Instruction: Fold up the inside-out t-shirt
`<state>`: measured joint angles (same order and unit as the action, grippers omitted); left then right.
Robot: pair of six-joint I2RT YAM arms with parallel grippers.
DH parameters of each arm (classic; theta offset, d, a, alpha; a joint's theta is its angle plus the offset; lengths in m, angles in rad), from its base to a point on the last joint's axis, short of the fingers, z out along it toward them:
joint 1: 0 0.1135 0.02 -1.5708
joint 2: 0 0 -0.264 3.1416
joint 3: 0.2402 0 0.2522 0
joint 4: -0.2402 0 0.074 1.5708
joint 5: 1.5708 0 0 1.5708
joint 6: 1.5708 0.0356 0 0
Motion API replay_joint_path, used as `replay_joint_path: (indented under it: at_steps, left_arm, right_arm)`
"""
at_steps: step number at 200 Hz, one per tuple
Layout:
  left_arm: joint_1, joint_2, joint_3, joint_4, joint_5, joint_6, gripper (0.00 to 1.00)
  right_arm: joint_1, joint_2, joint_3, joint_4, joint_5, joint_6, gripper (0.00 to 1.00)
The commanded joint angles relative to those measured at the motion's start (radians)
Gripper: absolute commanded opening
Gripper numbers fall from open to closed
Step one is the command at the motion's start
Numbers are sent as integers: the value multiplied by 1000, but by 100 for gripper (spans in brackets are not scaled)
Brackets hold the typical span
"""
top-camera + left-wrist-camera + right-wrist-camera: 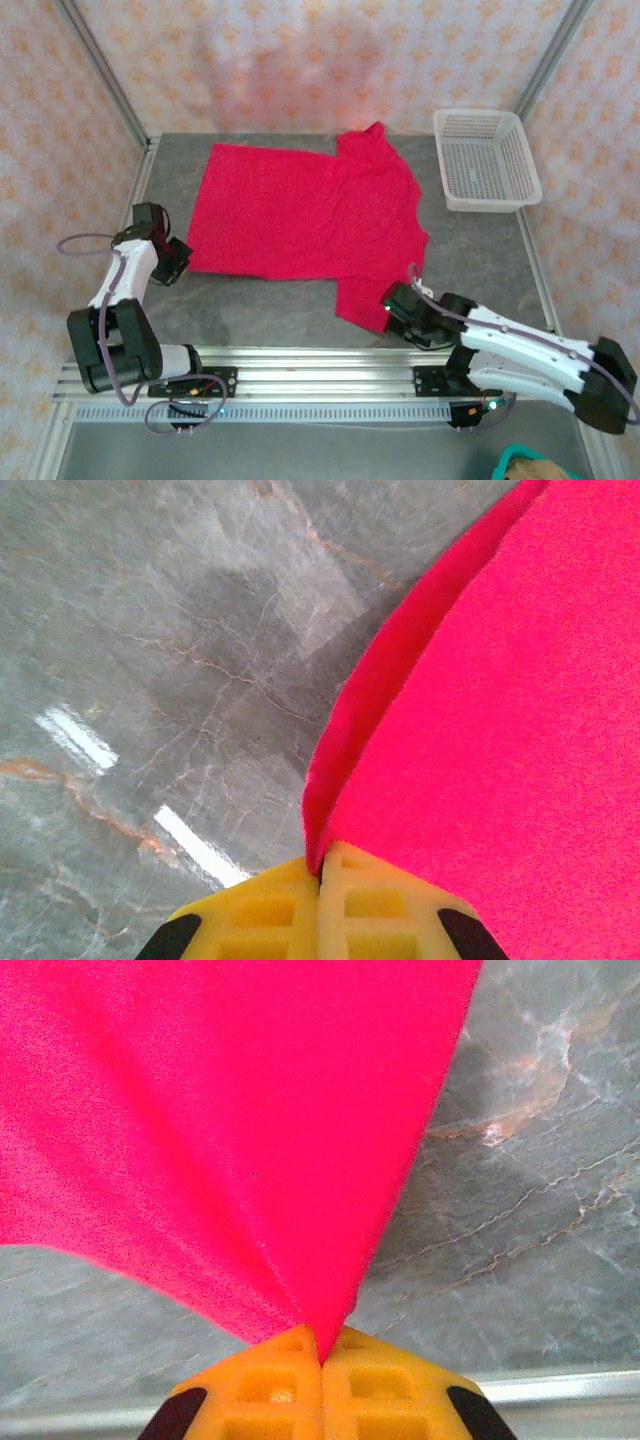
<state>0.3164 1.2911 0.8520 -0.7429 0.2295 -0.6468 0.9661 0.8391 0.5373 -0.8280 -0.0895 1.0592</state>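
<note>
The inside-out t-shirt [300,210], bright red-pink, lies spread flat on the grey marble table, hem to the left and sleeves to the right. My left gripper [183,262] is shut on the near-left hem corner; in the left wrist view the yellow fingertips [322,875] pinch the fabric edge [480,730]. At the shirt's near sleeve my right gripper [385,308] is shut on the cloth. In the right wrist view the cloth [250,1130] fans out from between the yellow fingertips [322,1355].
A white plastic mesh basket [486,160] stands at the far right of the table. An aluminium rail [320,375] with both arm bases runs along the near edge. Patterned walls enclose the back and sides.
</note>
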Motion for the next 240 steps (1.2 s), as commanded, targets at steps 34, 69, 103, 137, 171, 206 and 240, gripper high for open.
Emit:
replay_joint_path:
  at_steps: [34,69,103,137,171,206,240]
  left_arm:
    - [9,-87,37,-114,-60,1,0]
    - [9,-86,24,-113,-83,15,0]
    - [7,-39,50,-75,-65,12,0]
    - [0,63,116,-19,-32,-11,0]
    - [-39,147,226,0,-45,-32,0]
    - [-67,269,352,-24,-81,-23,0]
    - [-66,384,480,-56,-104,-4,0]
  right_arm:
    - [6,-98,132,-268,90,10,0]
    - [5,-90,236,-310,176,-24,0]
    - [-58,4,352,-275,265,-147,0]
    - [-253,190,435,-62,186,-337,0]
    - [-376,440,586,51,126,-470,0]
    - [-471,594,742,62,111,-548,0]
    - [-553,667,821,76,82,-588,0]
